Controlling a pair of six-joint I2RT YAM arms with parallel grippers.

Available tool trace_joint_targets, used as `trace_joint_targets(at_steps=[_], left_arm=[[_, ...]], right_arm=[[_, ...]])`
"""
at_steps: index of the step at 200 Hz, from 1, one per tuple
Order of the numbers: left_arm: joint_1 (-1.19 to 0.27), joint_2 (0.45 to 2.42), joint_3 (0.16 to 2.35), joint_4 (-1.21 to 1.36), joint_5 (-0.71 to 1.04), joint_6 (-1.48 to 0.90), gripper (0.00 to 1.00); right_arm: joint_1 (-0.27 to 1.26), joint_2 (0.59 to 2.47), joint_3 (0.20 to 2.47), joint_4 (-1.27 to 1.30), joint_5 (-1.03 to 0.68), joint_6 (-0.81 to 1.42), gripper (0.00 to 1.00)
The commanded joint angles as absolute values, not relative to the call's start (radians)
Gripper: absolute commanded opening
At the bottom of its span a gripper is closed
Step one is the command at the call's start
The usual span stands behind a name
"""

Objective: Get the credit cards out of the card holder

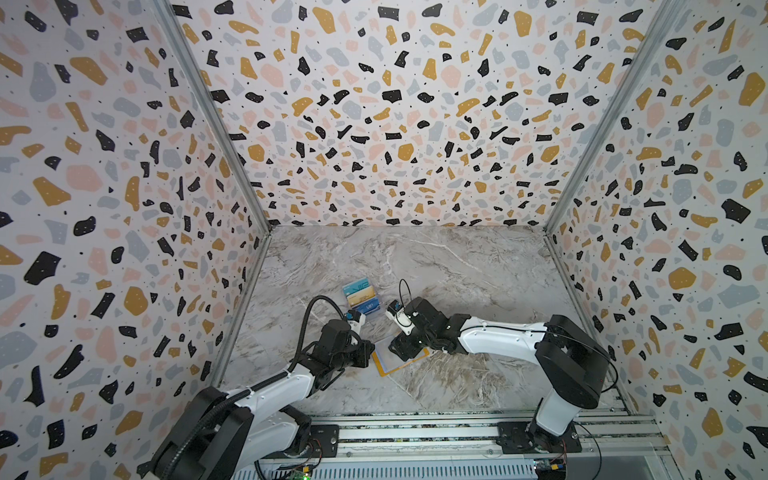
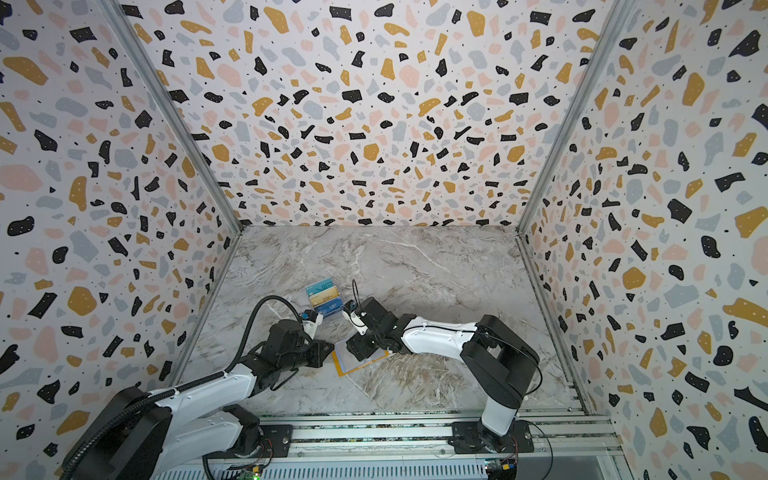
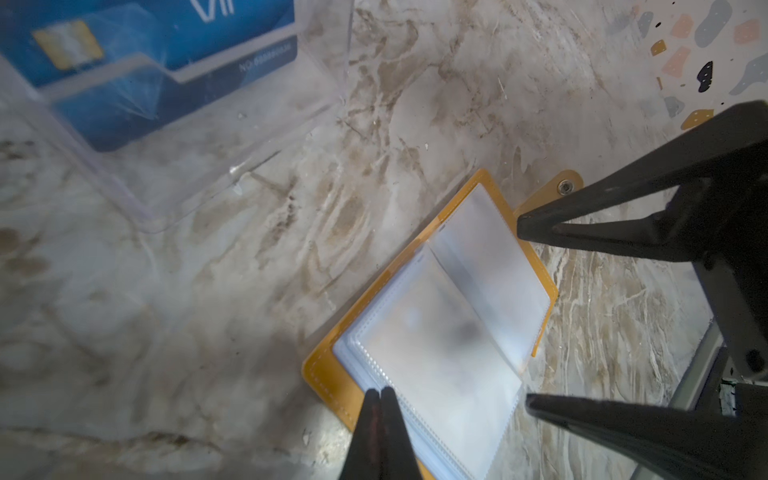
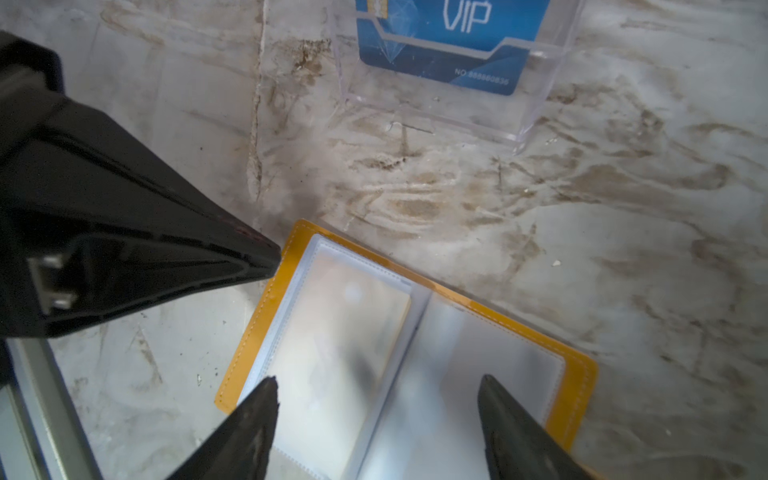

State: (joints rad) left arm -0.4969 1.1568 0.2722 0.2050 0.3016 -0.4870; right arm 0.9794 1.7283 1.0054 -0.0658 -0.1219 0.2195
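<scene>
The card holder (image 1: pixel 384 366) (image 2: pixel 347 366) is a yellow wallet lying open on the marble table, its clear sleeves (image 3: pixel 436 353) (image 4: pixel 353 332) facing up and looking blank. Behind it a clear stand (image 4: pixel 540 104) (image 3: pixel 249 137) holds the credit cards: teal (image 1: pixel 356 287), beige-gold (image 1: pixel 362 296) and dark blue lettered "VIP" (image 1: pixel 370 307) (image 4: pixel 449 45) (image 3: pixel 166 41). My left gripper (image 3: pixel 380 392) (image 1: pixel 372 345) is shut with nothing seen between its tips, at the holder's yellow edge. My right gripper (image 4: pixel 378 382) (image 1: pixel 398 348) hangs open over the holder's two pages.
Terrazzo-patterned walls (image 1: pixel 374 124) close in the table on the left, back and right. An aluminium rail (image 1: pixel 415 432) carrying both arm bases runs along the front edge. The holder's snap tab (image 3: pixel 565 187) sticks out beside a right fingertip (image 3: pixel 540 224).
</scene>
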Motion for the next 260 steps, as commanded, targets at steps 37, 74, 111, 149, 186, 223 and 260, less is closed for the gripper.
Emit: trace_joint_targets(at_steps=[37, 74, 111, 149, 186, 223, 260], left_arm=[[-0.502, 1.172, 0.234, 0.288, 0.307, -0.483, 0.00], [-0.502, 1.190, 0.218, 0.329, 0.316, -0.482, 0.00], [-0.502, 1.198, 0.215, 0.350, 0.324, -0.482, 0.00], [-0.502, 1.215, 0.209, 0.367, 0.332, -0.477, 0.00], [-0.502, 1.231, 0.192, 0.391, 0.332, -0.484, 0.00], [-0.502, 1.253, 0.195, 0.389, 0.313, -0.501, 0.00], [-0.502, 1.279, 0.179, 0.408, 0.301, -0.519, 0.00]], right_arm=[[1.033, 1.776, 1.067, -0.075, -0.036, 0.248, 0.77], [1.054, 1.812, 1.091, -0.075, -0.023, 0.263, 0.78], [1.068, 1.850, 1.112, -0.079, -0.013, 0.274, 0.77], [1.071, 1.872, 1.122, -0.089, 0.008, 0.285, 0.75], [1.074, 1.888, 1.129, -0.107, 0.035, 0.297, 0.68], [1.073, 1.896, 1.135, -0.125, 0.050, 0.307, 0.60], [1.073, 1.879, 1.137, -0.147, 0.086, 0.322, 0.56]])
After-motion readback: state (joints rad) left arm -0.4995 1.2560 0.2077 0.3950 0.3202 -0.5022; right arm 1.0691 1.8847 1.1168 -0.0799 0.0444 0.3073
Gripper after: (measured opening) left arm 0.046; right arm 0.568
